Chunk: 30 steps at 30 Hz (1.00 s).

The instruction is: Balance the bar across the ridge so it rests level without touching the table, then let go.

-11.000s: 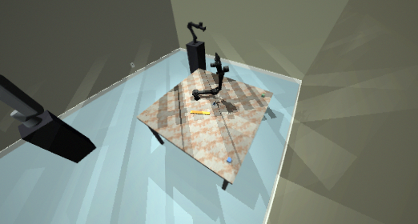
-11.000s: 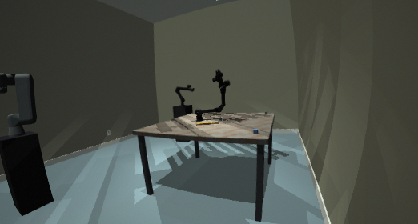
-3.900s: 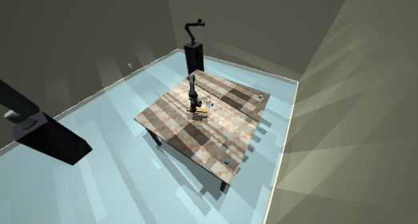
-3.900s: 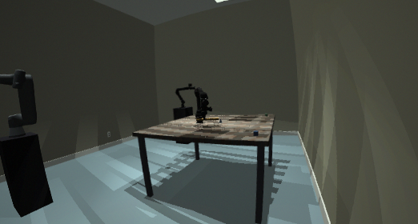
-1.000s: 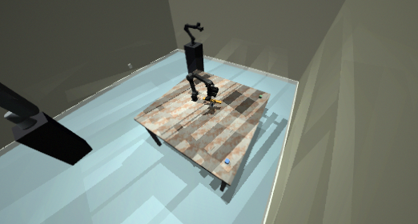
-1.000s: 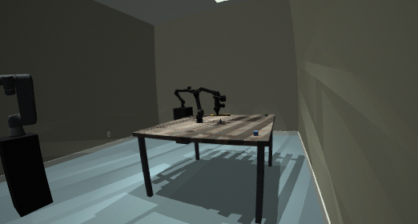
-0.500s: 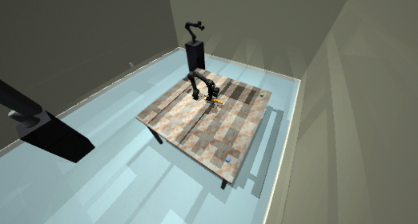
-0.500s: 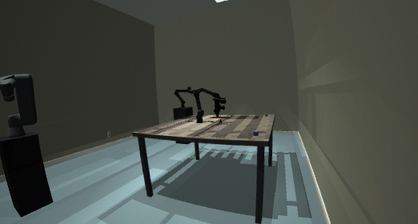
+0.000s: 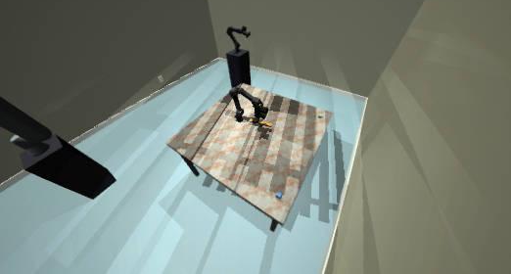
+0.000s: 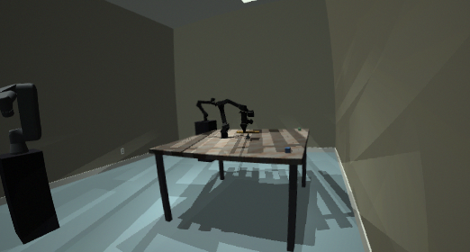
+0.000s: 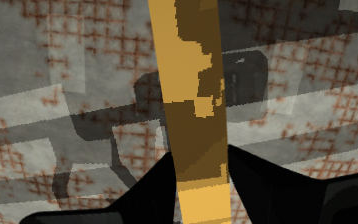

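Observation:
The long yellow-orange bar [image 9: 266, 124] [image 10: 255, 131] [image 11: 186, 75] is between the fingers of my gripper [image 9: 257, 121] [image 10: 244, 130] [image 11: 199, 154], which is shut on it. In the wrist view the bar runs from the bottom edge to the top edge, leaning slightly left at the top. In the top and exterior views it is low over the table [image 9: 220, 158] [image 10: 194, 149]; the gap beneath it is too small to tell. I cannot make out the ridge in any view; the bar or the gripper may hide it.
A small blue block [image 9: 279, 195] [image 10: 287, 149] lies near the table's front right corner. A small green object [image 9: 320, 116] [image 10: 299, 129] lies near the far right corner. Two other arms stand on dark pedestals [image 9: 239, 68] [image 9: 69, 167] off the table.

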{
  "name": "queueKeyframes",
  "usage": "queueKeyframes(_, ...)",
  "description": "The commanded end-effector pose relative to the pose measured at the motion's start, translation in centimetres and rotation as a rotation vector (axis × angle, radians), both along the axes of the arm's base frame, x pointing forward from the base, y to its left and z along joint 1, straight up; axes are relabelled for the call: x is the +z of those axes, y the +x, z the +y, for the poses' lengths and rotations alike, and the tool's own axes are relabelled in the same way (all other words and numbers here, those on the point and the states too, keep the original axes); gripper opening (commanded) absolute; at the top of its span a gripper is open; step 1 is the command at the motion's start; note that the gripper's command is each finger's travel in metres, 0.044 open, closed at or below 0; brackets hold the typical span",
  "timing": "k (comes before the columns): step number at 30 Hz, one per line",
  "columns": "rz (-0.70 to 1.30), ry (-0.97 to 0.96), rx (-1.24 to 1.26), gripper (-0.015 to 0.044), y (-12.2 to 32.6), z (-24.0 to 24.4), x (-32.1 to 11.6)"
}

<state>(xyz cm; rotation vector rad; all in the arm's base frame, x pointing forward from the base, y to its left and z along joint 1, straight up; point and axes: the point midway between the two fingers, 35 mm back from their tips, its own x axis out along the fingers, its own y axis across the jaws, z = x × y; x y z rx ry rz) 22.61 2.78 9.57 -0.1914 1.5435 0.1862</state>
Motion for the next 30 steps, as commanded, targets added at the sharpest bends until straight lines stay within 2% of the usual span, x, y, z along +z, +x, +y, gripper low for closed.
queueKeyframes(1, -0.001, 0.004, -0.005, 0.0, 0.03, 0.06, -0.03)
queueKeyframes(30, -0.001, 0.004, -0.005, 0.0, 0.05, 0.06, -0.27)
